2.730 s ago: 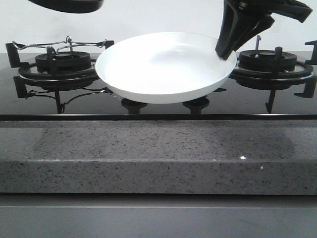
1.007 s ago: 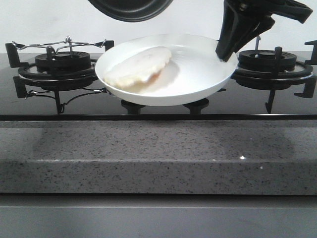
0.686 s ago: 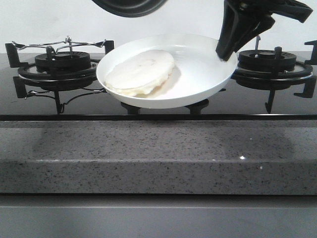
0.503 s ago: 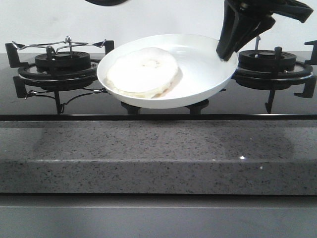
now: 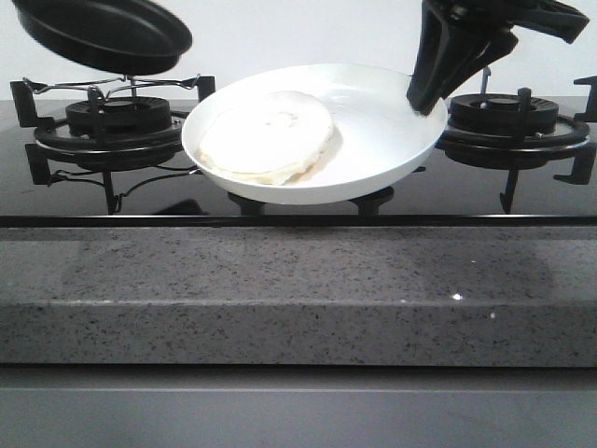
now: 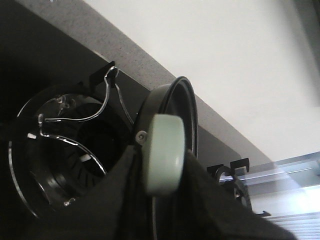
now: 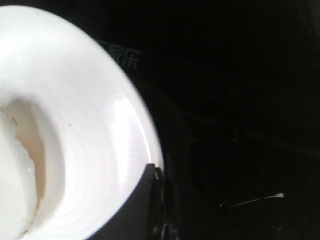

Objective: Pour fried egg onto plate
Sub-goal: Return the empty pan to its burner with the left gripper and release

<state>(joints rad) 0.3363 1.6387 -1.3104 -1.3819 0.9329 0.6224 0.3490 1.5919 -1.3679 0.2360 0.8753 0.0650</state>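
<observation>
A plain white wall (image 5: 308,33) is backing a glossy black gas hob (image 5: 522,191), which is sitting behind a speckled grey stone counter edge (image 5: 298,289).

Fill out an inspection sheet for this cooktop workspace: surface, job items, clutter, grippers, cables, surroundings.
Surface: glossy black cooktop with a left burner and a right burner, set behind a speckled grey stone counter.
Job's things: fried egg lies flat on the left half of the plate; the plate is held above the cooktop, tilted slightly.
Clutter: nothing seen.
Grippers: right gripper is clamped on the plate's right rim; left gripper holds the black frying pan by its pale handle, above the left burner.
Cables: nothing seen.
Surroundings: plain white wall behind.
</observation>
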